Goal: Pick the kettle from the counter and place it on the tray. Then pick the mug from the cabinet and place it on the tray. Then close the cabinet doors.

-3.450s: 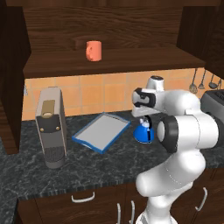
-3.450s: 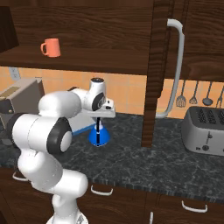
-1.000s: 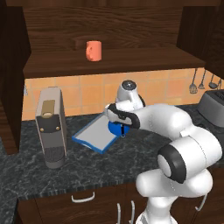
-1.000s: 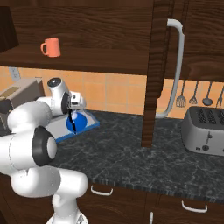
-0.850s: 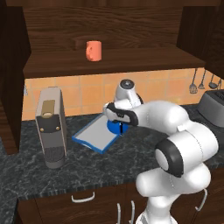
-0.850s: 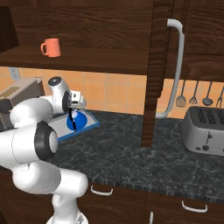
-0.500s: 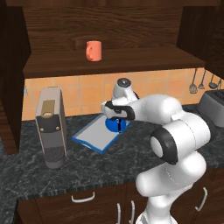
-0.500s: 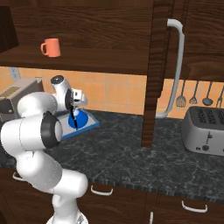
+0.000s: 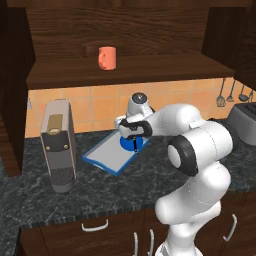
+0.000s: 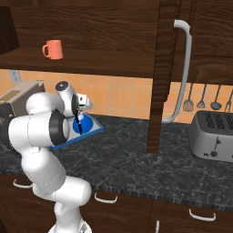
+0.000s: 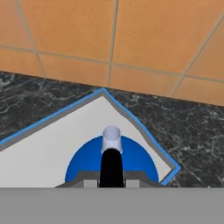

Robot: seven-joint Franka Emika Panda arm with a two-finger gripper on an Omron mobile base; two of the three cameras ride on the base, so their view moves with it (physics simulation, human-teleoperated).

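Kettle [image 9: 134, 143] sits over the far corner of the tray [image 9: 107, 154], handle clamped in your claw [image 9: 135, 140]. Confirm its base rests flat inside the blue rim before you release; part the fingers cleanly and withdraw straight up. Mug [image 9: 107, 58] waits on the cabinet shelf [image 9: 150, 67].

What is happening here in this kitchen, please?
A white robot arm holds a small bright-blue cone-shaped kettle by its black handle in its claw, over the far corner of a flat grey tray with a blue rim on the dark marbled counter. Whether the kettle touches the tray, I cannot tell. The small orange mug stands on the shelf of the open dark-brown cabinet.
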